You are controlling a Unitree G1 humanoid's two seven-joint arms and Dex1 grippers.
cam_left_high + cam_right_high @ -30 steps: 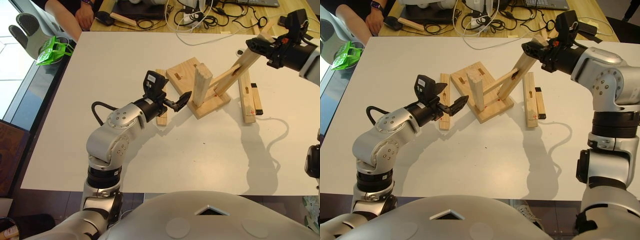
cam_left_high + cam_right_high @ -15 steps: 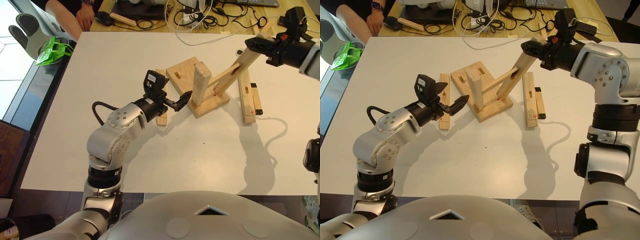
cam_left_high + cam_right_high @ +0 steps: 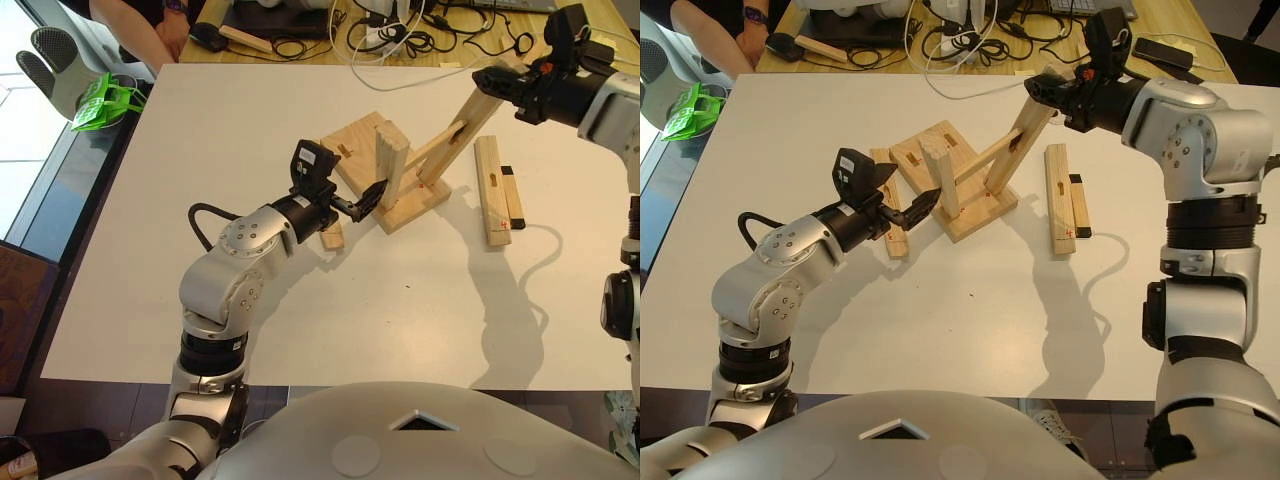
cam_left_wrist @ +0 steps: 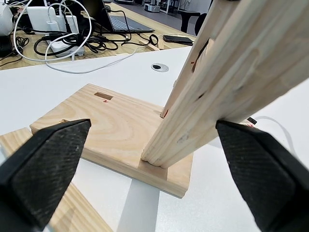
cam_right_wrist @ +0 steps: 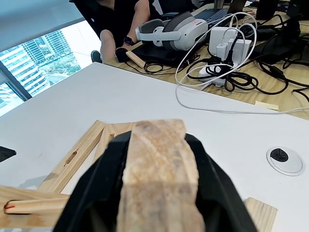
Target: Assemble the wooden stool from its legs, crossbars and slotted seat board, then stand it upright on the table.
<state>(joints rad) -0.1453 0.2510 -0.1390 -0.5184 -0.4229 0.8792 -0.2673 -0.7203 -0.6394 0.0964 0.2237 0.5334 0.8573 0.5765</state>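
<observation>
The slotted seat board (image 3: pixel 355 152) lies flat on the white table. One leg (image 3: pixel 391 163) stands upright in it. A second leg (image 3: pixel 462 118) leans up from the board's right edge, joined to the first by a thin crossbar (image 3: pixel 985 162). My right gripper (image 3: pixel 497 80) is shut on that leaning leg's top end (image 5: pixel 157 164). Partway up the upright leg, my left gripper (image 3: pixel 372 193) is open, with its fingers (image 4: pixel 43 164) standing clear on either side of the leg (image 4: pixel 212 92). A loose leg (image 3: pixel 491 190) lies to the right, and another piece (image 3: pixel 890 205) lies beside the left arm.
A small wooden bar with black ends (image 3: pixel 511 195) lies against the loose leg, and a curved shadow falls near it. A green object (image 3: pixel 105 98) sits past the table's left edge, and a headset sits on the desk behind the table. Cables and chargers (image 3: pixel 400 30) crowd the desk behind.
My right gripper has drawn the leaning leg's top leftward, and the board has slid and turned with it. The left gripper still stands open at the upright leg, partway up.
</observation>
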